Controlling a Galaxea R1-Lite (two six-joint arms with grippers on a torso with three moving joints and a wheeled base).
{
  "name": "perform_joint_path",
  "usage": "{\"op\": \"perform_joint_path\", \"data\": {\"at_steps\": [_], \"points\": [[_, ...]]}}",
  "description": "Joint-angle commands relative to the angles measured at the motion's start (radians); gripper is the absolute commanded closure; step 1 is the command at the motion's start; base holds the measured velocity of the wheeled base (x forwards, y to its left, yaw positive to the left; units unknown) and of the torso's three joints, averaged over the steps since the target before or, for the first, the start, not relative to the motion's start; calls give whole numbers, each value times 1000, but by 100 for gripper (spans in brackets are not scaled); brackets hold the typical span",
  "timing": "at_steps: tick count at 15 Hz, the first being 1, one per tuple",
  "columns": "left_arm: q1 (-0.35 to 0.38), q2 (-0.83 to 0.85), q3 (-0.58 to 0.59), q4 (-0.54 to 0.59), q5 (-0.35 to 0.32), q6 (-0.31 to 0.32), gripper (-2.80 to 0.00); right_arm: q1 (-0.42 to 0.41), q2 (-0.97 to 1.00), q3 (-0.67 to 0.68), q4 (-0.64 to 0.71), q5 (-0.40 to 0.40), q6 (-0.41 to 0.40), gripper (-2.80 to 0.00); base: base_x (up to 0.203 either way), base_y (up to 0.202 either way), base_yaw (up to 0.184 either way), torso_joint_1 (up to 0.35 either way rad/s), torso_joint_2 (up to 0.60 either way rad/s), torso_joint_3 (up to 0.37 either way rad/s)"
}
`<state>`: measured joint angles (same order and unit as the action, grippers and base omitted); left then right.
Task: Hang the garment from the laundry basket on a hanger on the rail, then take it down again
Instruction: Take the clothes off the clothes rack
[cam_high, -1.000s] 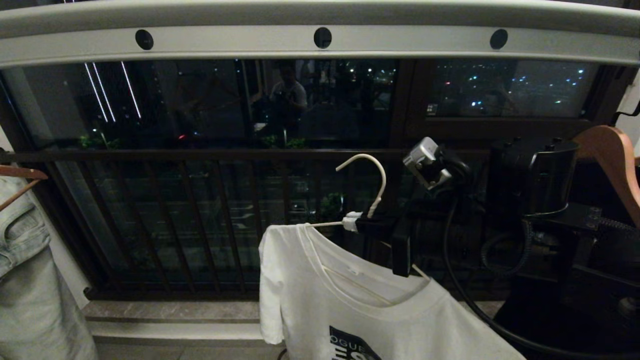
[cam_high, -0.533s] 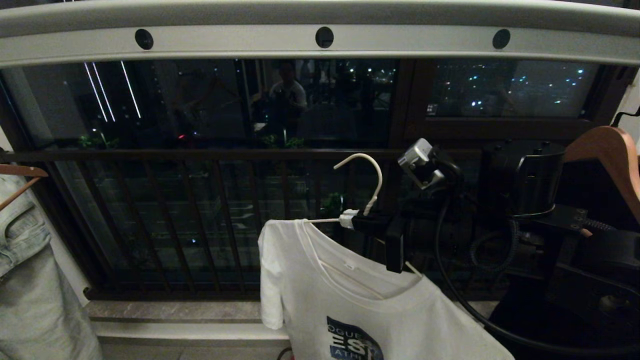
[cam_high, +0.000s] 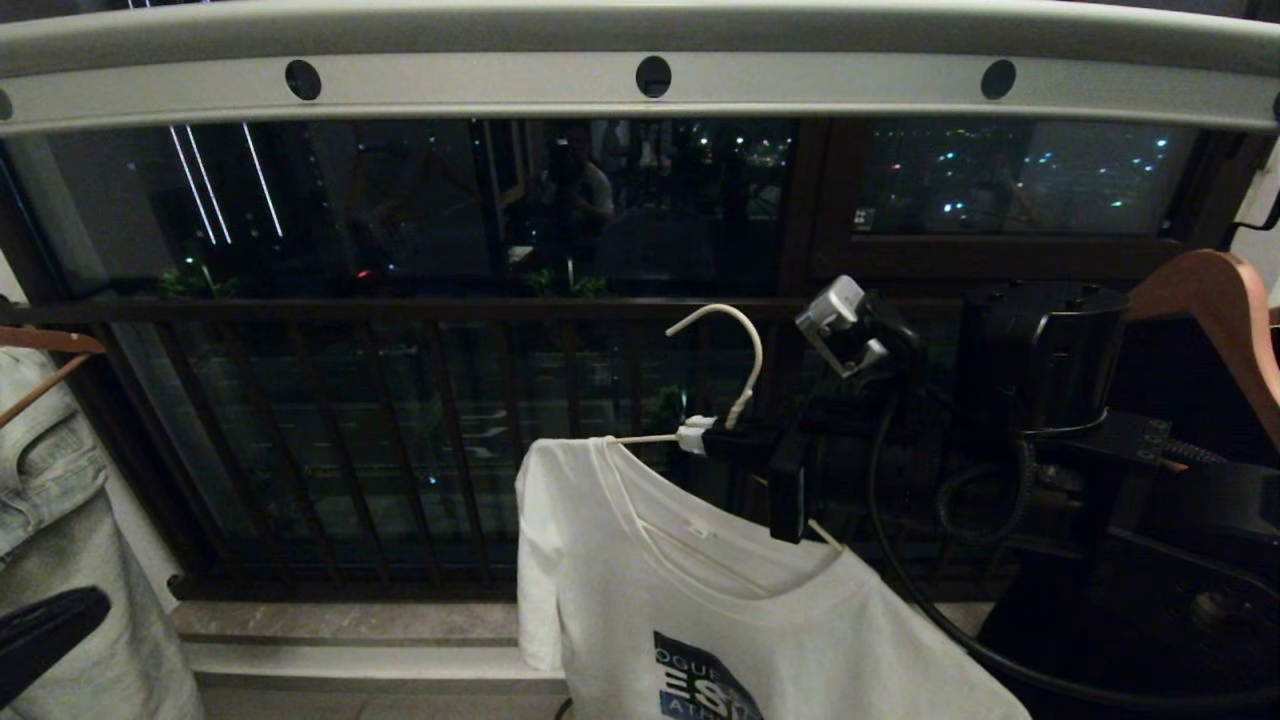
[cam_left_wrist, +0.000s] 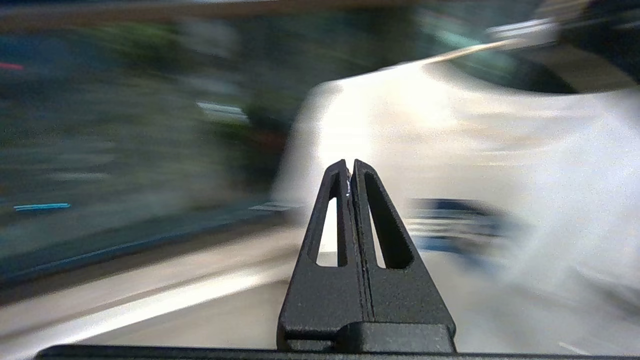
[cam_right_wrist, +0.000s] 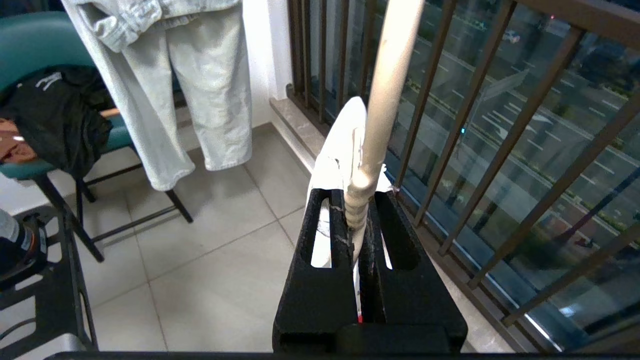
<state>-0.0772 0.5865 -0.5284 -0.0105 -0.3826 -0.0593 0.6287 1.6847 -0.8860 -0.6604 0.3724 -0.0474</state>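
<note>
Left hand (cam_left_wrist: 348, 170) pinched shut, empty, low at my left. Shirt (cam_high: 700, 600) on hanger (cam_high: 735, 400), neck clamped in my right hand (cam_high: 715, 440), below rail (cam_high: 640, 85). I'd lift straight, hook over rail, release only once seated

Pale jeans (cam_right_wrist: 200, 85) hang beside a teal chair (cam_right_wrist: 30, 50) holding black cloth (cam_right_wrist: 55, 115), near a dark brown railing (cam_high: 400, 440) and wooden hanger (cam_high: 1220, 310).
</note>
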Motion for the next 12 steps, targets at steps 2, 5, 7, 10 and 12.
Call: {"op": "perform_joint_path", "data": {"at_steps": [2,5,7,10,12], "points": [[-172,384,-208,-6,-130,-79,0,-11,4,-10,-5,-1,0,0,0,0,0,0,0,0],[-346,657,-396,-4,-175,-153,0,-34,3,-27,-5,-4,7,0,0,0,0,0,0,0],[-416,788,-454,-3,-175,-164,0,-53,3,-40,-10,-7,16,0,0,0,0,0,0,0],[-450,878,-543,27,-151,-161,0,-69,3,-61,-10,-9,58,0,0,0,0,0,0,0],[-455,933,-591,90,-72,-160,-280,-73,17,-70,-10,-10,63,0,0,0,0,0,0,0]]}}
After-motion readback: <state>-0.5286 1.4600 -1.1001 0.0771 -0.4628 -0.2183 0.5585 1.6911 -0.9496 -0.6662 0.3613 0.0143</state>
